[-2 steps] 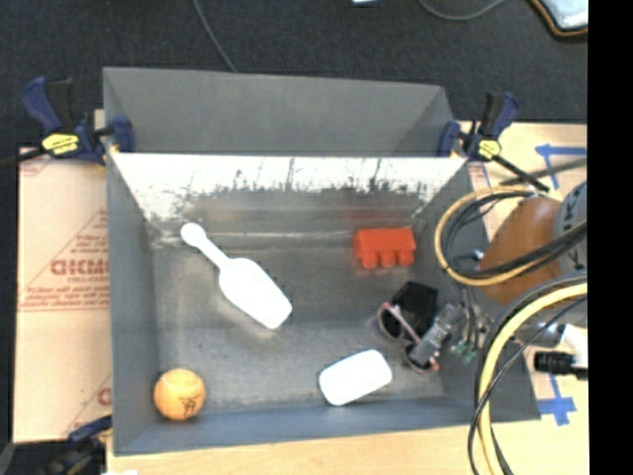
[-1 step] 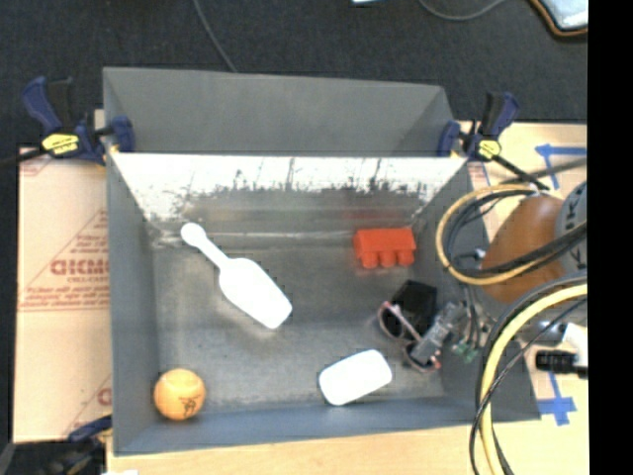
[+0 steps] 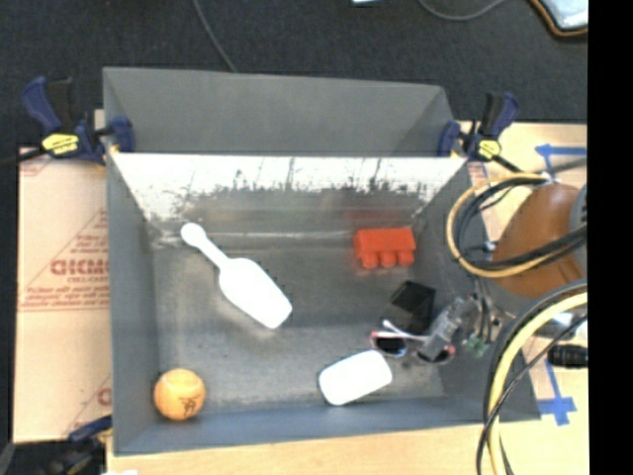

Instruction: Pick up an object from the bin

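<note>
Gripper (image 3: pixel 397 342) nr white oval thing (image 3: pixel 356 377)

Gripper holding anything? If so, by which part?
Cannot tell. The gripper is low in the bin's near right corner, at the sunglasses, right of the white oval object; any hold is unclear.

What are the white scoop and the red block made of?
White scoop: probably plastic; smooth, even white, moulded in one piece with its handle. Red block: likely hard plastic; flat bright colour, round studs along its front edge, like a toy brick.
</note>
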{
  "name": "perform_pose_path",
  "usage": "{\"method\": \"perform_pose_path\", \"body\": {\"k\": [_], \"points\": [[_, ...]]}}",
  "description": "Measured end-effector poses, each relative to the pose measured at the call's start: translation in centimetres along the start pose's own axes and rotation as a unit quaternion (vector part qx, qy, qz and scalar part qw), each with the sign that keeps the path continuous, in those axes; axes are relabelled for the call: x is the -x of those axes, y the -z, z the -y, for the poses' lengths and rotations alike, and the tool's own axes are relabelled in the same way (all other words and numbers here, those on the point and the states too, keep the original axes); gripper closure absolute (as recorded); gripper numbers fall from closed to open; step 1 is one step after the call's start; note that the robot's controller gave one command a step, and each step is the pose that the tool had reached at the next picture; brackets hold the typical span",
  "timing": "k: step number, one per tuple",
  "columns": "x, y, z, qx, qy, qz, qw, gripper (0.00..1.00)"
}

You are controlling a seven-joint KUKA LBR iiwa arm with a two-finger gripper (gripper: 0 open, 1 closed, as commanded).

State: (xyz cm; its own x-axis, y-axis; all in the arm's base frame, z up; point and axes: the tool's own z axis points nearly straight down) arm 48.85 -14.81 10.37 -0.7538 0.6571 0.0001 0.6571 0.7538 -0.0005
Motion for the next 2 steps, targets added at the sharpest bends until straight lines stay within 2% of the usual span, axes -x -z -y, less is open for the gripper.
{"method": "perform_pose_path", "body": {"k": [1,2], "points": [[0.1,5.5,0.0,0.001,0.001,0.0014,1.0000,1.00],[0.3,8.9,-0.1,0.002,0.002,0.0047,1.0000,1.00]]}}
